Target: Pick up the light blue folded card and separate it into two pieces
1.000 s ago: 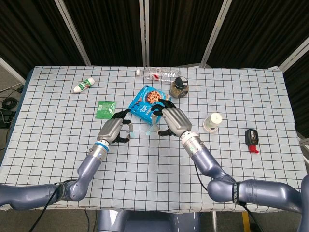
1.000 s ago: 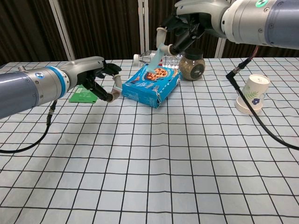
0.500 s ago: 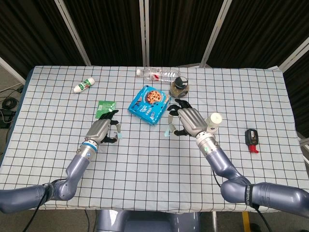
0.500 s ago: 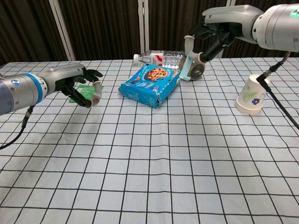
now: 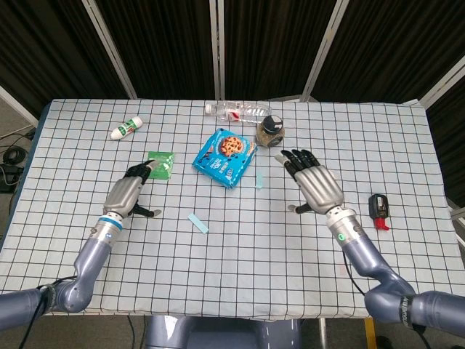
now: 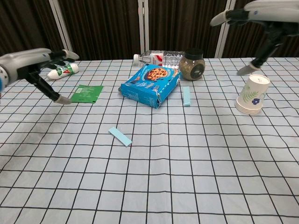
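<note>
Light blue card lies in two separate strips on the checked desk (image 5: 218, 291): one piece (image 5: 197, 222) sits low and left of centre, the other piece (image 5: 259, 180) just right of the blue cookie box (image 5: 224, 157) at mid-frame. Neither touches any fingers. At centre left the left hand (image 5: 125, 195) hovers with fingers loosely apart, holding nothing, well left of the lower strip. At centre right the right hand (image 5: 317, 187) is spread flat and empty, right of the upper strip. A green packet (image 5: 159, 163) lies by the left hand.
</note>
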